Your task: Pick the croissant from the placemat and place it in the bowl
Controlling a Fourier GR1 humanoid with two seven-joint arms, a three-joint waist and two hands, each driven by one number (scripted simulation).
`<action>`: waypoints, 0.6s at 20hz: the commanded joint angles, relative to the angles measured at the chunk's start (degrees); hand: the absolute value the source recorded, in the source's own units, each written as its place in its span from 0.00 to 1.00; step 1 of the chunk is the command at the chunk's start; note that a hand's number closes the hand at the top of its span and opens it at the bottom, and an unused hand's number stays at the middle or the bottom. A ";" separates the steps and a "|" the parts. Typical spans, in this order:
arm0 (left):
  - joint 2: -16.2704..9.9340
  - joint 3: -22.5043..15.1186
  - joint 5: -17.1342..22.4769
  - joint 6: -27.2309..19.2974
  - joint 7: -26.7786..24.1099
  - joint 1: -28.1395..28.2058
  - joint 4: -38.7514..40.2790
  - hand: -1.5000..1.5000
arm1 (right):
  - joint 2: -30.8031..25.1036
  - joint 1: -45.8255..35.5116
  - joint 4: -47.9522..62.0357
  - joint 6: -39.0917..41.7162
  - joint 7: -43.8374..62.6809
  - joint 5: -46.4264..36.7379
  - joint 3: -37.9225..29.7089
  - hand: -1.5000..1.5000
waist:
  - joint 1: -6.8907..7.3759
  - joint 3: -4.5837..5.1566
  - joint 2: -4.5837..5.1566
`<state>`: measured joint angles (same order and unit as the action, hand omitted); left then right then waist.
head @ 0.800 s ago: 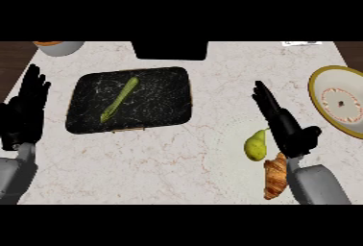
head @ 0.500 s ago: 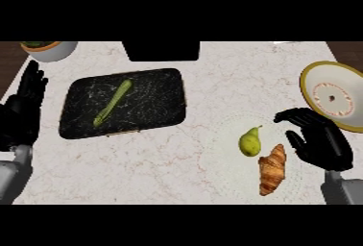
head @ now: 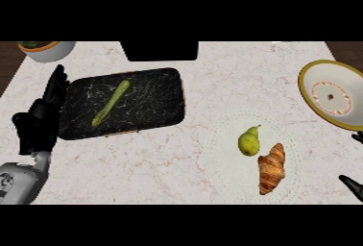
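The golden-brown, ridged croissant (head: 271, 168) lay untouched on the pale, round, faintly dotted placemat (head: 228, 144), its length running up and down the view, with the small yellow-green pear (head: 248, 141) just beside its upper end, close enough that touching or apart could not be told. What had changed was the right hand (head: 352, 185): half a second before it had hovered, open, just right of the croissant, between the placemat and the bowl, and now it had slipped almost out of view, only dark fingertips showing at the right edge, so whether it was spread or curled could not be told. Judged from that, no grasp had been made; the pick was still to come and the hand would have to come back in from the right.

The cream bowl with the yellow rim (head: 332, 94) sat up and to the right of the placemat, cut by the view's right edge, with bare marbled white table (head: 212, 72) between them: open room for a short carry. The pear crowded the croissant's left side only; its right and lower sides were free.

Well apart to the left lay the dark marbled rectangular board (head: 142, 105) bearing a slim green vegetable (head: 111, 102). The left hand (head: 39, 122) rested beside its left edge, fingers straight and up, holding nothing.
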<state>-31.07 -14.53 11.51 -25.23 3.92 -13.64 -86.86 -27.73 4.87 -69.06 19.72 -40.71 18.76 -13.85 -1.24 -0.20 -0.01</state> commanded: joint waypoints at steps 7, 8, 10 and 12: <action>0.23 -0.24 -2.11 0.87 4.24 -0.45 -3.09 0.50 | -12.12 5.48 -9.59 -1.90 2.59 -14.14 1.68 0.00 | 0.94 0.26 -0.15; 0.48 1.02 -2.40 0.53 1.90 -1.20 -0.43 0.50 | -13.96 5.71 -9.83 -1.72 3.52 -16.32 2.44 0.00 | 0.77 0.29 -0.02; 0.11 1.00 -2.22 1.87 1.82 -0.36 -1.41 0.50 | -13.67 6.69 -12.92 -3.95 6.79 -20.08 4.64 0.00 | 0.94 0.29 -0.08; 0.58 0.97 -2.43 1.53 2.12 0.20 -1.38 0.50 | -16.17 3.49 -16.34 -3.02 15.03 -21.00 6.08 0.00 | 1.48 0.34 -0.02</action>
<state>-30.65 -14.14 9.24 -24.09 6.08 -13.91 -88.34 -40.65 9.63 -80.70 17.12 -33.53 1.97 -10.18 -0.22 0.08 -0.08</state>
